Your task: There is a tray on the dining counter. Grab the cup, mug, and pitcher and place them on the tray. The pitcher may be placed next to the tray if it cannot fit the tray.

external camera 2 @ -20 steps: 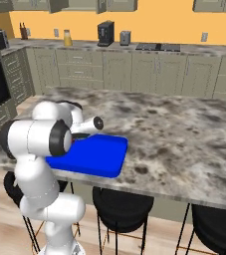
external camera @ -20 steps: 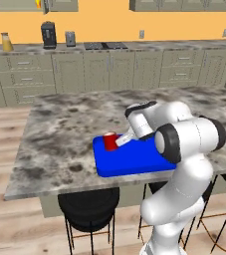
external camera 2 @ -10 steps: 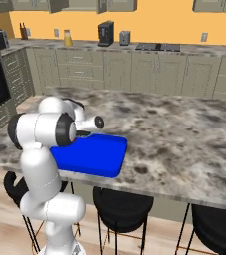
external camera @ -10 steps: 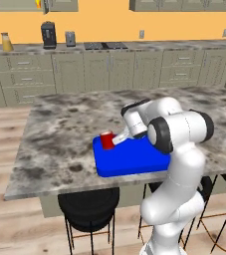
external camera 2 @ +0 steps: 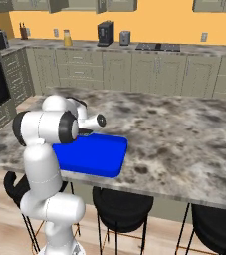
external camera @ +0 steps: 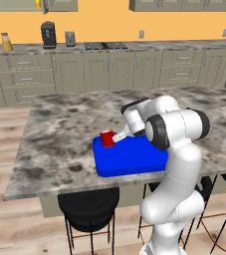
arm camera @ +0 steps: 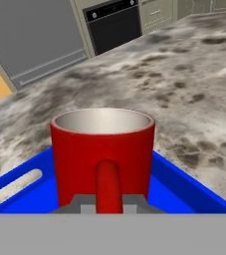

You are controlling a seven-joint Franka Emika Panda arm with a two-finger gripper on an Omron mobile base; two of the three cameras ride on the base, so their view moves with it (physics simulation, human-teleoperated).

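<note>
Jaws clenched on mug (external camera: 106,138) handle; mug now over tray (external camera: 134,162) corner, arm reached out slightly; release pending; cup, pitcher outstanding.

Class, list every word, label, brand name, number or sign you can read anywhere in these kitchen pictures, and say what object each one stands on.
None: no readable text appears in any view.
The red mug is plain, with no print on the side that shows.
The blue tray and the dining counter carry no lettering.
The dark appliance on the far counter is too small to show any brand or label.
</note>
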